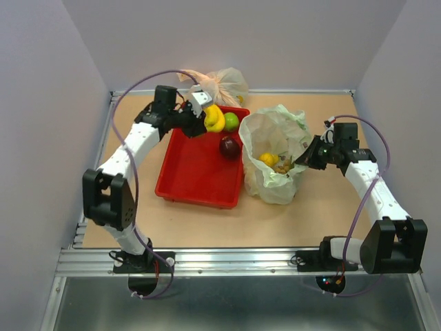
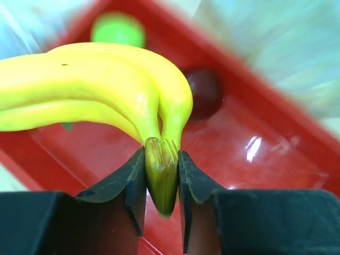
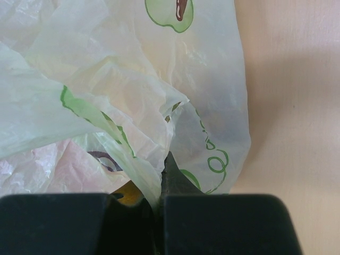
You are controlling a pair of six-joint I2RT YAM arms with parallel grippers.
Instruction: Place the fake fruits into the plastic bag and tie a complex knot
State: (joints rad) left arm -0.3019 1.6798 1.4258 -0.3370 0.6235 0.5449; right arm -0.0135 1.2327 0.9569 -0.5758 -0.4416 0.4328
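My left gripper [image 1: 200, 118] is shut on the green-brown stem of the two yellow bananas [image 1: 214, 118] and holds them above the back of the red tray [image 1: 193, 172]; the stem shows pinched between the fingers in the left wrist view [image 2: 161, 175]. The green apple [image 1: 231, 121] and dark red apple [image 1: 229, 146] lie in the tray. The pale-green plastic bag [image 1: 275, 155] stands open right of the tray, with the orange-yellow mango [image 1: 267, 159] and brown berries [image 1: 284, 165] inside. My right gripper [image 1: 307, 153] is shut on the bag's right rim [image 3: 154, 175]. No knot shows.
An orange-peach knotted bag [image 1: 222, 84] lies behind the tray against the back wall. The wooden table [image 1: 324, 214] is boxed in by pale walls at the back and both sides. A metal rail [image 1: 234, 261] runs along the near edge.
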